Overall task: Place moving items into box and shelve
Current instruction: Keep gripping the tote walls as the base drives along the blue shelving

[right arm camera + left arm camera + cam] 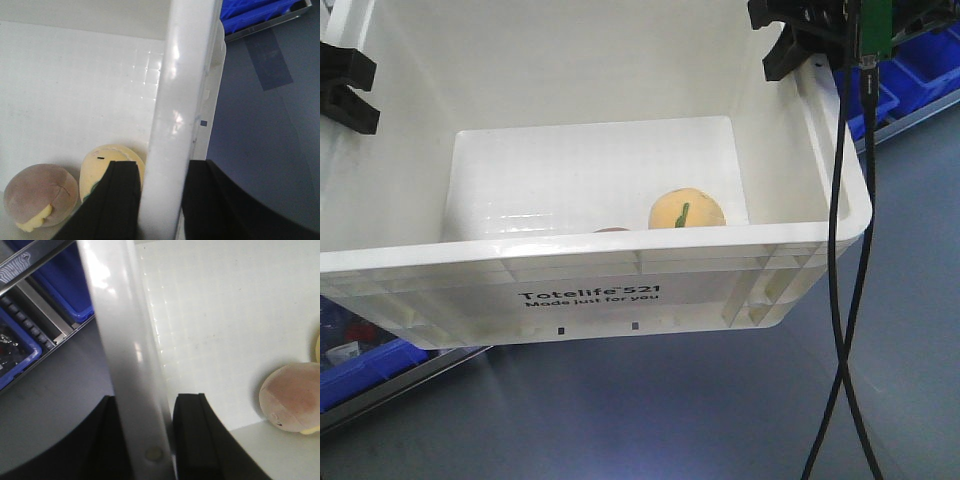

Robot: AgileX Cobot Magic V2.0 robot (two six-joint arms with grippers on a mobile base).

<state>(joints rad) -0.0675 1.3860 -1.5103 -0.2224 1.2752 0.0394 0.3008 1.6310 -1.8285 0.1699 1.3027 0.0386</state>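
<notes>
At the far left a blue plastic bin (370,365) sits low beside the grey floor (650,410). The left gripper (148,400) clamps the left wall of the large white rectangular plastic box (620,260), one black finger (192,430) inside and the other outside, both pressed against the wall. On the box floor, at its near side, lies the pale pinkish round toy ball (292,397) with a cream bit. Just right of it is the yellow-orange round toy ball (687,210) with a green stripe. The right gripper (162,167) grips the right wall the same way, its inner finger well away from the yellow-orange ball. Black cables (840,250) hang at the right, with more blue bins (920,70) beyond.
</notes>
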